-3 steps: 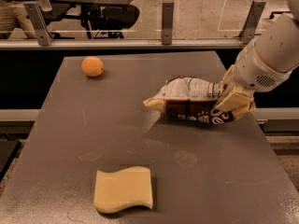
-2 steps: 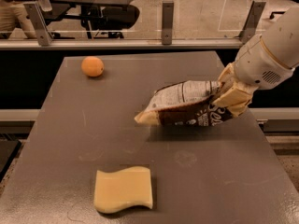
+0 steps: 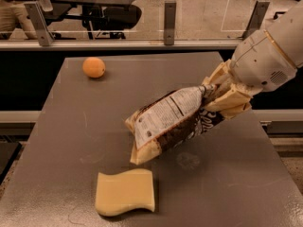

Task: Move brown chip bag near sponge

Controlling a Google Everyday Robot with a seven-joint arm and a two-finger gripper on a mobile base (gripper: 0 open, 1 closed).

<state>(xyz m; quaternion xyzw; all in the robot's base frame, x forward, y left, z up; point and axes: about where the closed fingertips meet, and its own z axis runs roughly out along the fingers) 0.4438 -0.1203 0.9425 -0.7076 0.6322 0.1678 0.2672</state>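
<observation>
Grey matte tabletop, scuffed, with a faint round smudge right of centre. Carries a flat pale-yellow sponge near the front edge, left of centre. Also carries a round orange fruit at the far left, well apart from the sponge. Over the right half: jaws clamped on the upper right end of the brown chip bag, bag tilted, lower tan end down near the sponge. Cannot tell whether that end touches the tabletop.

Dim light is cast from above; a soft shadow is thrown under the brown chip bag; the gripper, clamped on its right end, is lit brightest.
</observation>
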